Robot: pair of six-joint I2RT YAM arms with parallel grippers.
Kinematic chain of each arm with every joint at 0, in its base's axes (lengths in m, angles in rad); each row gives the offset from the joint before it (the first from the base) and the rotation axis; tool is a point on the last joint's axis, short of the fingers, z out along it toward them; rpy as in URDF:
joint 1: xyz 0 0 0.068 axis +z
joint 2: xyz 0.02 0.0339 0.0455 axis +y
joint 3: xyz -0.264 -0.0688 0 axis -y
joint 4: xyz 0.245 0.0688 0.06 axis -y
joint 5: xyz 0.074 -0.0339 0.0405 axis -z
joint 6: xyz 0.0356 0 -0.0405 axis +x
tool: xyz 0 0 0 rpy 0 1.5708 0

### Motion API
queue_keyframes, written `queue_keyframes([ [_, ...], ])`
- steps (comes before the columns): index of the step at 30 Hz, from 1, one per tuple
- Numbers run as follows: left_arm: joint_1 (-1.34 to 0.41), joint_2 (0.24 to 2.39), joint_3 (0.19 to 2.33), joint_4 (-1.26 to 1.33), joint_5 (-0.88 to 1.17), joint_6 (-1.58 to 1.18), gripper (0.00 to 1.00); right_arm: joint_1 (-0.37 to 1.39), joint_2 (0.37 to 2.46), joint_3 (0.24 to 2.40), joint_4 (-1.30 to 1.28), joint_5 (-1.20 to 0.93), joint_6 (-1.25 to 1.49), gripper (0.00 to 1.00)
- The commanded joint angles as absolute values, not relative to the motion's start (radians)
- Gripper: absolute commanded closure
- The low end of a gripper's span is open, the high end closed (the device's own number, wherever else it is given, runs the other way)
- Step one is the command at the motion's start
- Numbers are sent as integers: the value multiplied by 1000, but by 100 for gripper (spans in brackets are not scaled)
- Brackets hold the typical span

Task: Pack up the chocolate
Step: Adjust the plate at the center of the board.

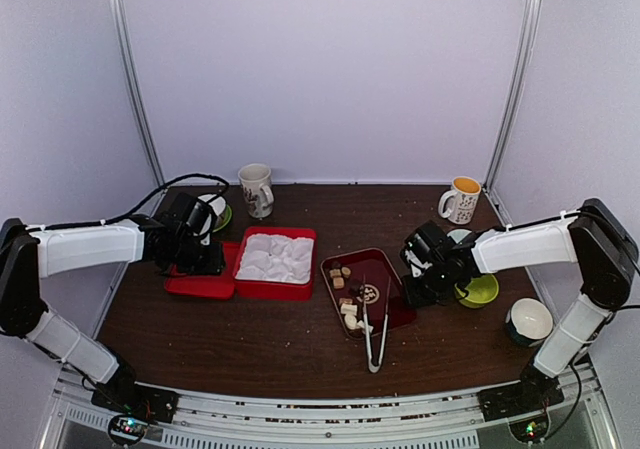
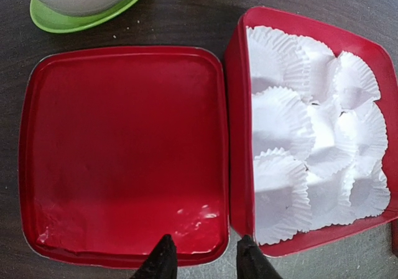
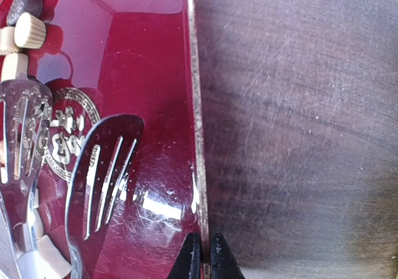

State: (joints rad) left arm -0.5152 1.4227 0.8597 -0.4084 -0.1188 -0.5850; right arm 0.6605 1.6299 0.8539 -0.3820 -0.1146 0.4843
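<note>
Several tiny chocolate pieces (image 1: 346,294) lie on a dark red tray (image 1: 390,274); a few also show in the right wrist view (image 3: 25,24). Metal tongs (image 1: 376,334) rest across the tray's near edge, their slotted heads (image 3: 102,170) on the tray. My right gripper (image 3: 202,260) is shut on the tray's right rim (image 3: 198,136). The red box (image 1: 300,291) holds white paper cups (image 2: 280,117) and no chocolate. Its lid (image 2: 124,148) lies open-side up on its left. My left gripper (image 2: 204,259) is open and empty, just above the near edge where lid and box meet.
A white mug (image 1: 256,189) stands at the back centre and a yellow-filled mug (image 1: 461,199) at the back right. A white bowl on a green saucer (image 2: 87,2) is behind the lid. A green saucer (image 1: 482,291) and a white bowl (image 1: 529,319) sit right of the tray.
</note>
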Motion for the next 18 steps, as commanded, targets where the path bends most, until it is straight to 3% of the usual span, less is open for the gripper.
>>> queue_keyframes([
  [1,-468,1418,847,-319,-58,-572,63,650,1656,855,-275,-80,619,94],
  [8,-461,1485,884,-264,3,-531,50,649,1666,860,-240,-13,719,94],
  [18,-461,1571,943,-235,44,-499,48,650,1669,836,-156,12,847,93],
])
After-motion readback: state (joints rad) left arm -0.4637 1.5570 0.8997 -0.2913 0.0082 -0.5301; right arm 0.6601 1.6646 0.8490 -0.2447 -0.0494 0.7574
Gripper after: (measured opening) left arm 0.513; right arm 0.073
